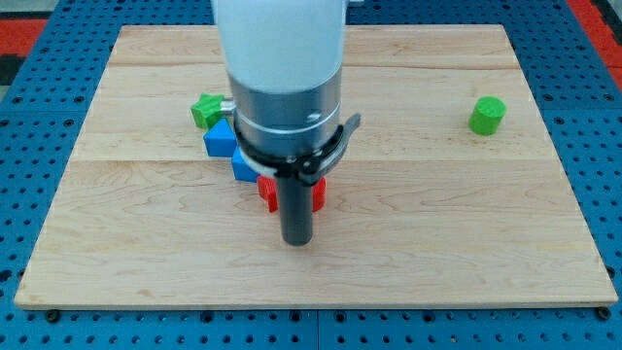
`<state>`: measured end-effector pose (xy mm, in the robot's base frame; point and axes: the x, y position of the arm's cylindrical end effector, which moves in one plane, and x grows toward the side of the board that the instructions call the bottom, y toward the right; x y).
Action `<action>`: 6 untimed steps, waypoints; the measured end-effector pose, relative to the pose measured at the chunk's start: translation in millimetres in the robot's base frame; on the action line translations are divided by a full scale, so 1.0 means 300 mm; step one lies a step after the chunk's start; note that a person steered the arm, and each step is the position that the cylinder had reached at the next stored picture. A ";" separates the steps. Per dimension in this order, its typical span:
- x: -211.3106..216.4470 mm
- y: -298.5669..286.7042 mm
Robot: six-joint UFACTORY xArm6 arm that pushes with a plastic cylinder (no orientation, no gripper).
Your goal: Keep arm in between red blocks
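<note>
1. The pale wooden board [466,224] fills most of the view, made of planks whose seams run from the view's left to its right, and it lies on a blue perforated base [15,194] that shows around its edges.
2. My arm's white and grey metal housing [284,87] comes down from the view's top, left of the view's centre, and hides the board behind it.
3. From it hangs the straight dark rod [296,199]; there are no fingers on this rig to be apart or together, only my tip [296,241], which sits just below the red pieces, toward the view's bottom.
4. A blue block [221,139] lies at the housing's left edge, with another blue piece [242,165] just below it, touching or nearly so; I cannot make out their full shapes.
5. A green block of irregular shape [205,110] lies just above the blue block, near the housing's left side.
6. A green rounded block [488,115] stands alone, well apart on the view's right.
7. The left red block [268,192] shows just left of the rod, partly hidden.
8. The right red block [318,193] shows just right of the rod, but the rod stands in front of the two.
</note>
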<state>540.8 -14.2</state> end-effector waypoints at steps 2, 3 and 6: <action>-0.152 0.002; -0.195 0.002; -0.110 0.052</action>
